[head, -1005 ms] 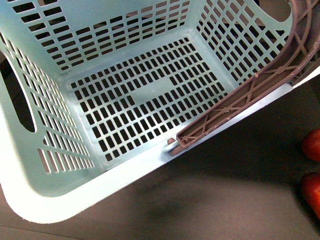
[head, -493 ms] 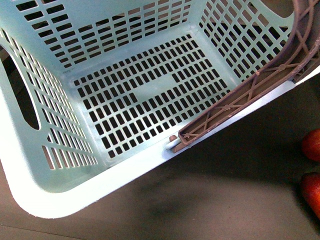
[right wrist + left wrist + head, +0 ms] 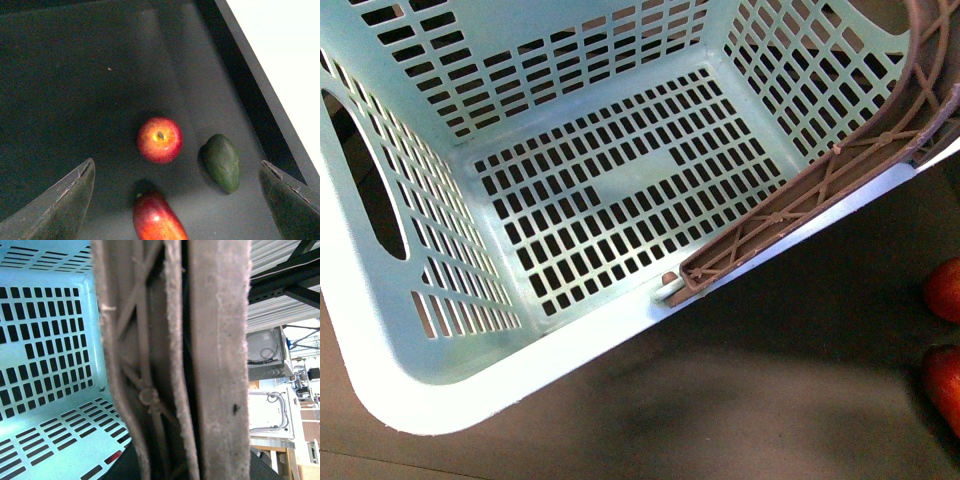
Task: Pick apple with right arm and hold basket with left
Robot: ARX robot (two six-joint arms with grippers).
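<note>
The pale turquoise basket (image 3: 570,350) fills most of the front view, and nothing lies in it. Its brownish-purple ribbed handle (image 3: 800,205) rests along the right rim. In the left wrist view that handle (image 3: 215,360) fills the middle very close up. My left gripper is shut on it, though its fingers do not show. The red apple (image 3: 160,140) sits stem-up on the dark surface. My right gripper (image 3: 177,161) hangs open above it, the apple just beyond the gap between the fingertips (image 3: 75,200).
A long red fruit (image 3: 157,220) lies next to the apple, and a dark green fruit (image 3: 221,162) lies on its other side. The raised black table edge (image 3: 260,100) runs beside them. Two red fruits (image 3: 945,290) show at the front view's right border.
In the front view the basket has crept slightly to the right and its near rim sits a little higher. The red fruits at the right border have not moved.
</note>
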